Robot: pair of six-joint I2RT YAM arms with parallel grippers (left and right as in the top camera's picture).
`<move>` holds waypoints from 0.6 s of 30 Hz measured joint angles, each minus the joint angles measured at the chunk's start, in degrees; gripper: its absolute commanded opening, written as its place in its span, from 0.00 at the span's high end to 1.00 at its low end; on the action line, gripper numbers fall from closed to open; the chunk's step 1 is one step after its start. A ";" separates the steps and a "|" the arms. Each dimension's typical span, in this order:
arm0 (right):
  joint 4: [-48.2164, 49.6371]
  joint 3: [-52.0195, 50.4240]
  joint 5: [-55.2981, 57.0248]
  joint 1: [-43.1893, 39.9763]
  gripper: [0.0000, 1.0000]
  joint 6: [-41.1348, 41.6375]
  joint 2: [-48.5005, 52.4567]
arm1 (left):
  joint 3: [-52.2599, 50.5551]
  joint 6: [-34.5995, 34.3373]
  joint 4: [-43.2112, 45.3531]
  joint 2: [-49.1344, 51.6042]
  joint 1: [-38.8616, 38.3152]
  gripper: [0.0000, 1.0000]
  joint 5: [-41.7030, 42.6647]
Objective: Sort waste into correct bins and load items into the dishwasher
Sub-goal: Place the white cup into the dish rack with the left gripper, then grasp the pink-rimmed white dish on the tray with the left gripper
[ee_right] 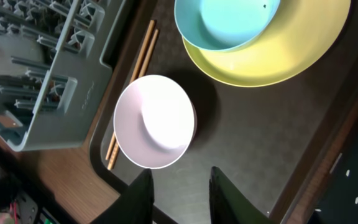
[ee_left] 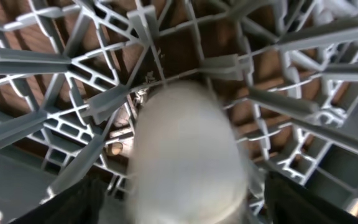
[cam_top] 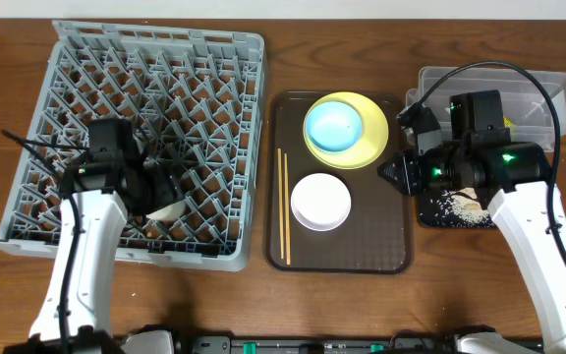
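Observation:
The grey dishwasher rack (cam_top: 214,59) fills the left of the table. My left gripper (cam_top: 158,187) (ee_left: 188,208) reaches down among its pegs. A small white cup (cam_top: 168,209) (ee_left: 188,155) lies blurred between the dark fingers (ee_left: 73,202), with a gap on each side, so the jaws are open. My right gripper (cam_top: 389,172) (ee_right: 180,177) hovers open and empty over the brown tray's right part. On that tray are a light blue bowl (cam_top: 334,125) (ee_right: 225,22) on a yellow plate (cam_top: 376,138) (ee_right: 278,59), a pinkish-white bowl (cam_top: 320,201) (ee_right: 154,121) and wooden chopsticks (cam_top: 284,206) (ee_right: 143,53).
The brown tray (cam_top: 362,251) lies between the rack and the bins. A black tray (cam_top: 430,214) with white rice scraps (cam_top: 457,205) lies under my right arm. Behind it is a clear tub (cam_top: 548,84), where a bit of yellow-green wrapper (cam_top: 507,123) shows.

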 measured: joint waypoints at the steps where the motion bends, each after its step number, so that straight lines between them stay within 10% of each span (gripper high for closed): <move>1: -0.04 0.00 0.48 0.00 0.63 -0.13 0.00 | 0.48 -0.11 -0.24 -0.68 0.00 0.12 0.00; 18: -2.62 0.02 16.22 -4.81 0.51 7.23 -8.15 | 2.27 -0.02 3.52 -6.01 -15.06 0.15 10.99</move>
